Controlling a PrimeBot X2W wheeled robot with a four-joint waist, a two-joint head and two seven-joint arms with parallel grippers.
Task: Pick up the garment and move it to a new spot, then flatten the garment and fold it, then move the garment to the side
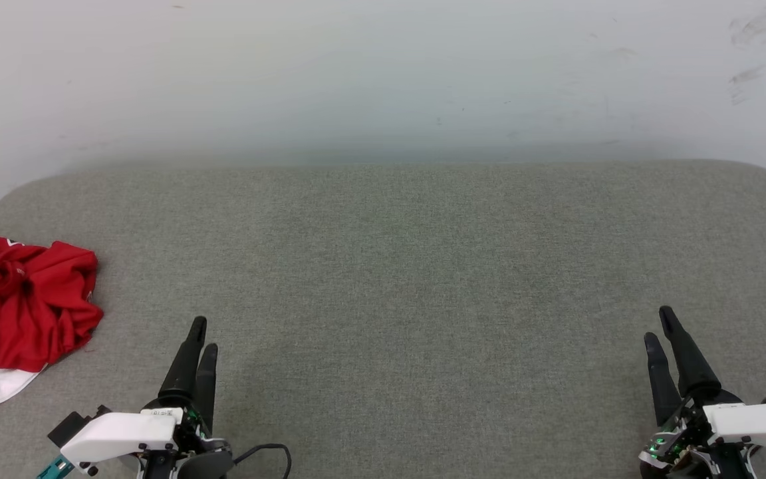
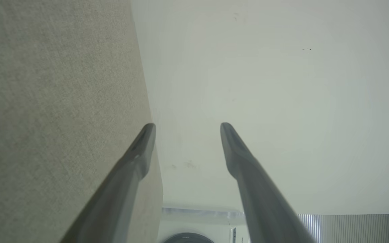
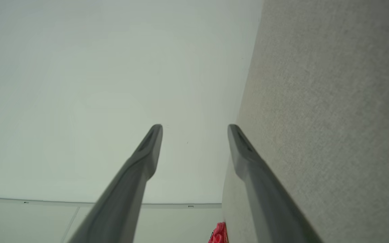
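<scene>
With both pairs of jaws apart and empty, the crumpled red-and-white fabric T-shirt (image 1: 24,303) lies heaped at the left edge of the grey textile surface (image 1: 423,266); soft, light and limp, it likely suits a pinch on a raised fold.

The garment (image 1: 20,303), red with white, lies crumpled at the surface's left edge.

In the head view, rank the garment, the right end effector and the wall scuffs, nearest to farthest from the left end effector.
From the left end effector:
1. garment, crumpled at far left.
2. right end effector, lower right.
3. wall scuffs, upper right, farthest back.
</scene>
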